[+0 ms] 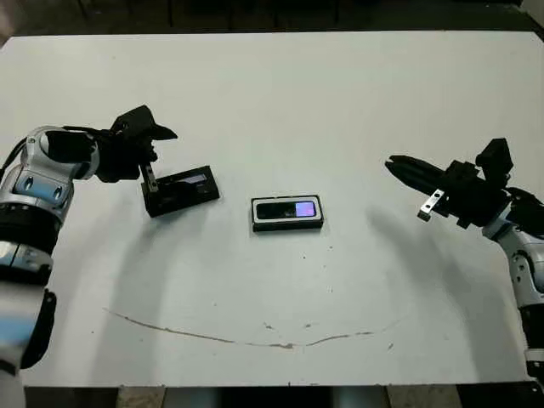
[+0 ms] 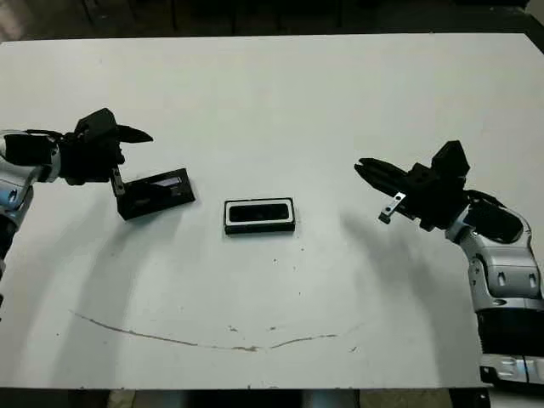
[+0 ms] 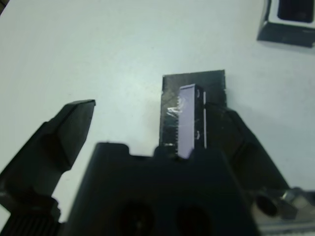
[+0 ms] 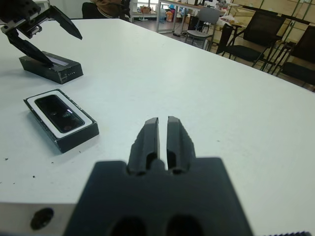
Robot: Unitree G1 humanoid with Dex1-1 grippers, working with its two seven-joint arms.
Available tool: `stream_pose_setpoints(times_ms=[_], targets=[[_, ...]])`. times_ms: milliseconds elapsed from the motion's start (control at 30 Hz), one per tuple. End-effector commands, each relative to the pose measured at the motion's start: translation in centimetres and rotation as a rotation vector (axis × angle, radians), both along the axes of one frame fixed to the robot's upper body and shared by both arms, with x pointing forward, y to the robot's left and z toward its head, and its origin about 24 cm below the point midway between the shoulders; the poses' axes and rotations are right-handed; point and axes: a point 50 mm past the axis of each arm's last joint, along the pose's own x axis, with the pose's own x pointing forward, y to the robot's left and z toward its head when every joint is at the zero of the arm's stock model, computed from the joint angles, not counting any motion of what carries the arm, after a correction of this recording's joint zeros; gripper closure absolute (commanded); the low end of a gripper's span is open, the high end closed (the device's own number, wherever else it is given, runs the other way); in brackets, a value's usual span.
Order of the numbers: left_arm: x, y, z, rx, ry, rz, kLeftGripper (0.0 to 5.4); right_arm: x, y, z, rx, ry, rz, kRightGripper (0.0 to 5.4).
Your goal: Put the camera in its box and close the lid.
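You see the camera (image 1: 287, 211) already lying inside the box (image 1: 286, 224), near the middle of the white tabletop (image 1: 280, 102), its purplish screen facing up. The box is uncovered. The lid (image 1: 180, 190) rests on the tabletop to the robot's left of the box, apart from it and turned at a slight angle, its silvery strip on top.

Your left claw (image 1: 153, 157) is spread wide at the lid's outer end: one finger (image 1: 150, 179) reaches down to the lid's edge, the other (image 1: 157, 131) sticks out above it, so nothing is gripped.

Your right claw (image 4: 163, 140) hovers over bare tabletop well to the right of the box, its two fingers pressed together and holding nothing.
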Motion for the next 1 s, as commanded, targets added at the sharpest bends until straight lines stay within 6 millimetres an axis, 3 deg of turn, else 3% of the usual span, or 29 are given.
stream_pose_setpoints(times_ms=[33, 533, 1000], targets=[[-0.7, 0.3, -2.9, 0.021, 0.128, 0.009, 0.02, -0.3, -0.6, -0.7, -0.021, 0.025, -0.032, 5.40], [-0.5, 2.1, -1.8, -0.122, 0.066, 0.110, 0.02, -0.3, -0.6, -1.1, -0.046, 0.016, -0.016, 5.40], [-0.8, 4.1, 0.2, -0.128, 0.022, 0.156, 0.02, -0.1, -0.6, -1.5, -0.050, 0.019, 0.021, 5.40]])
